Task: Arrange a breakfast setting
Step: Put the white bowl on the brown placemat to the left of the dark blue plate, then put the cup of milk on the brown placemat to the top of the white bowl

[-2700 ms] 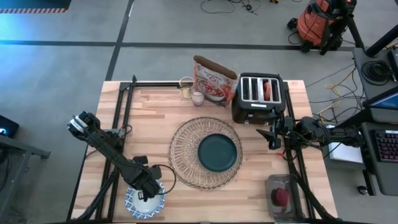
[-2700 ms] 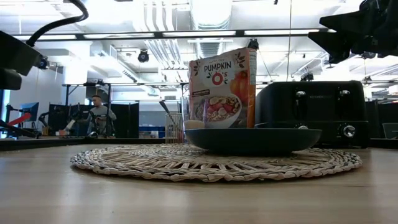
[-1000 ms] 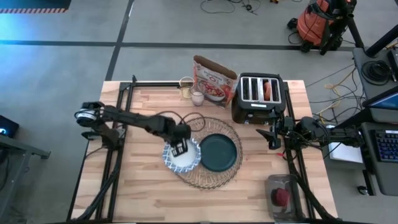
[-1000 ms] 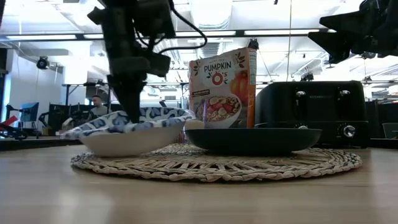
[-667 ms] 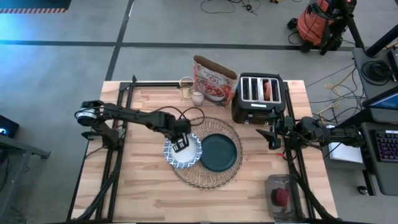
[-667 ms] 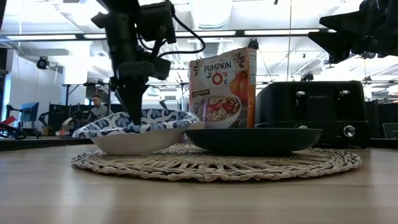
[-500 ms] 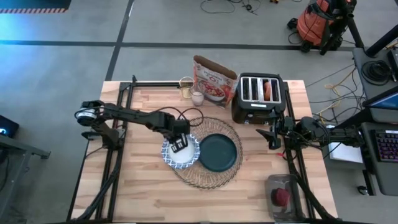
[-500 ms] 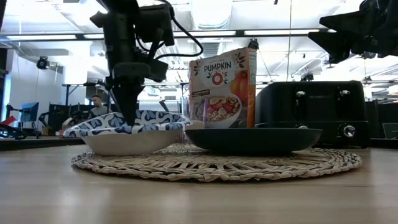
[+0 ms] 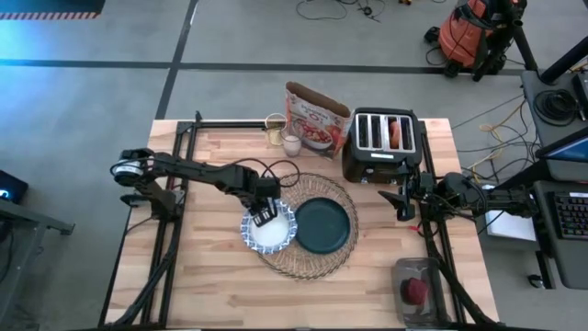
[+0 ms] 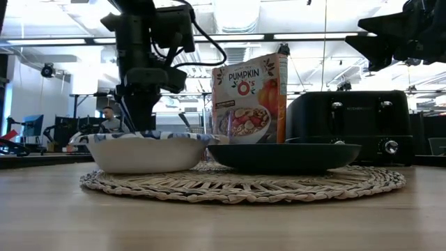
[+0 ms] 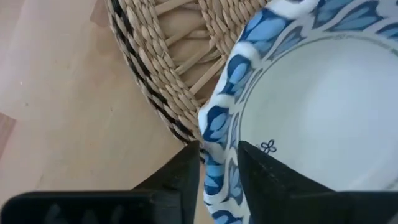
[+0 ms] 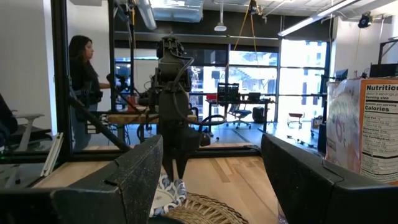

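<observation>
High view: the left tool (image 9: 264,217) is positioned over the far rim of the blue-and-white patterned ceramic bowl (image 9: 269,228), which is sitting on the left portion of the round tan woven placemat (image 9: 303,262), just beside the dark teal round plate (image 9: 322,225). The placemat is lying near the centre of the wooden surface (image 9: 220,285).

Left wrist view: the two dark fingers (image 11: 180,177) are straddling the bowl rim (image 11: 219,137), one outside and one inside. A narrow gap is showing on each side, so the tool is standing slightly apart and is not clamping the rim.

Low view: the bowl (image 10: 145,150) is resting level on the placemat (image 10: 237,185).

The right tool (image 9: 402,197) is waiting, fingers wide apart and empty, near the right edge of the surface, beside the black four-slot toaster (image 9: 381,145).

Risk assessment: the clearance around the rim is small. If the left tool is lifting before the fingers are separating further, a finger is likely to catch the rim and tip or drag the bowl. A sideways retreat toward the plate risks knocking bowl against plate.
</observation>
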